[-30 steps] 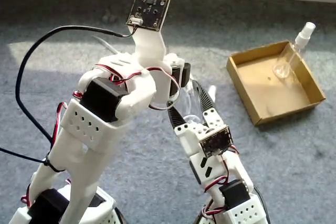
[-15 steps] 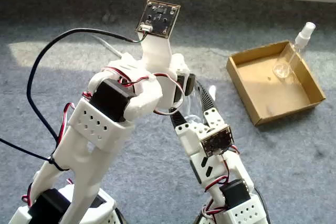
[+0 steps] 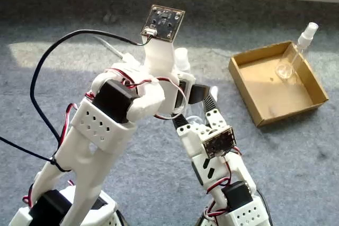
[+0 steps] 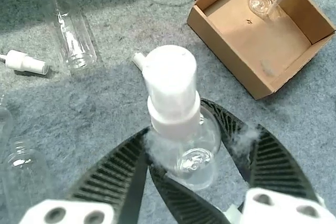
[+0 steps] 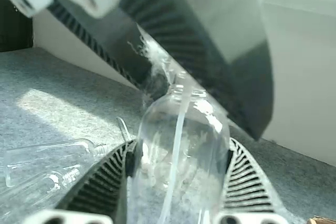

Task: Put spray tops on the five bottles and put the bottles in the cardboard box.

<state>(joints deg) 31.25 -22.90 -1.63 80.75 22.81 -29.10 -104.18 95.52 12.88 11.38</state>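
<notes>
Capping is the step in hand. The right gripper (image 5: 178,150) has its jaws clamped on a clear bottle (image 5: 181,124), held off the table (image 3: 286,157) near its middle. From above, the left gripper (image 4: 176,118) has its jaws open around the collar of the white spray top (image 4: 170,74). The top sits on the bottle's neck, with its tube down inside.

I judge the top is not surely seated. The next move calls for twisting or pressing it home, then carrying the bottle to the cardboard box (image 3: 244,95) toward the right edge, where 1 capped bottle (image 3: 290,63) leans. Three bare bottles (image 4: 71,30) and loose tops (image 4: 23,62) lie on the table.
</notes>
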